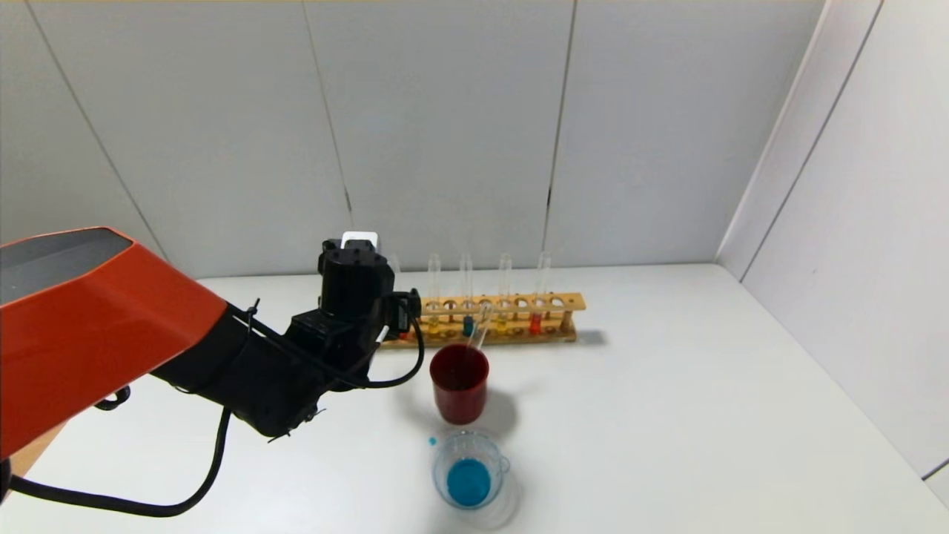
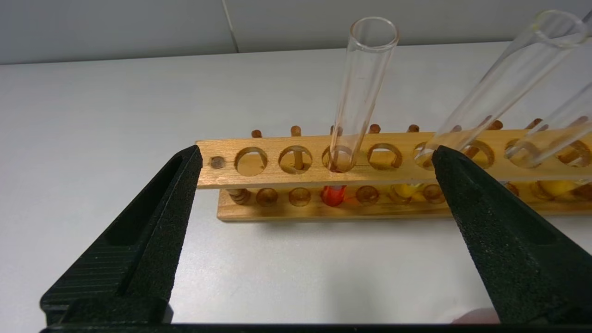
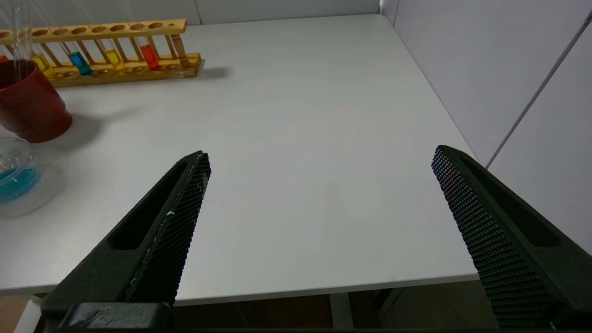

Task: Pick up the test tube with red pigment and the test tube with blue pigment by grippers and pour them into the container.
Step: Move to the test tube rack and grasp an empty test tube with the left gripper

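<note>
Left end effector (image 2: 314, 159), spread wide before the wooden rack (image 2: 296, 173), should centre on the red-pigment test tube (image 2: 358, 99) and pinch gently above the rack.

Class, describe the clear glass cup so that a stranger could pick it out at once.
Start at the wooden rack of tubes by the back wall. In front of it stands a dark-red cup; nearer still is the clear glass cup. It alone is see-through, with blue liquid and a small side handle.
</note>
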